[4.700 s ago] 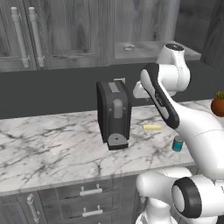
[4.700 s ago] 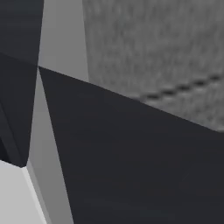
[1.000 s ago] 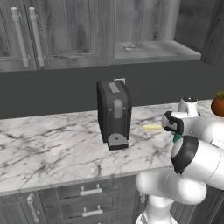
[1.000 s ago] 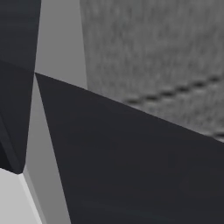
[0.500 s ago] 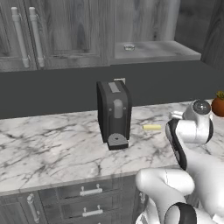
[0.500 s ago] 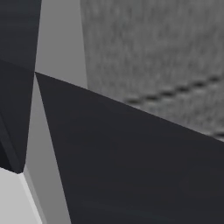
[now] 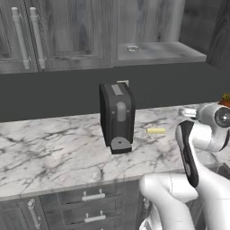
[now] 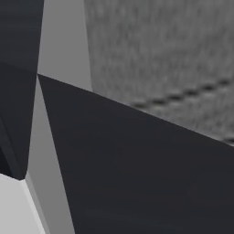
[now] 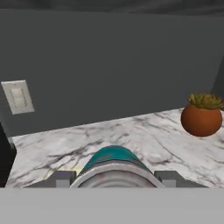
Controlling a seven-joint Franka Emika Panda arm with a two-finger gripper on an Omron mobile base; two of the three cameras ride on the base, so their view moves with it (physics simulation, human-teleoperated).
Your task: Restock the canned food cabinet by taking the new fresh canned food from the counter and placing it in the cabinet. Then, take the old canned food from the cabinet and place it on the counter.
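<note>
- The teal can (image 9: pixel 113 164) sits right at the hand (image 9: pixel 114 180), lodged between the two finger tips (image 9: pixel 61 179), its silvery rim filling the bottom of the hand view. The hand looks clenched on it, jaws part-way in on either side.
- The can's long axis runs along the line of the hand, pointing out over the white marble worktop (image 9: pixel 148 131) towards the dark back wall, so it appears tipped off upright.
- The target lies up and to the left from here: the open cabinet shelf (image 7: pixel 157 51) is well above the worktop, beyond the black coffee machine (image 7: pixel 117 117).
- The low flat tin (image 7: pixel 132 48) rests on that shelf near its left end, well apart from the hand.
- The arm is folded low at the right of the left base view, its wrist (image 7: pixel 215 117) just above the worktop, near the potted plant (image 9: pixel 202 114).
- My guess: the coming move is a long lift and swing leftward, righting the can on the way.
</note>
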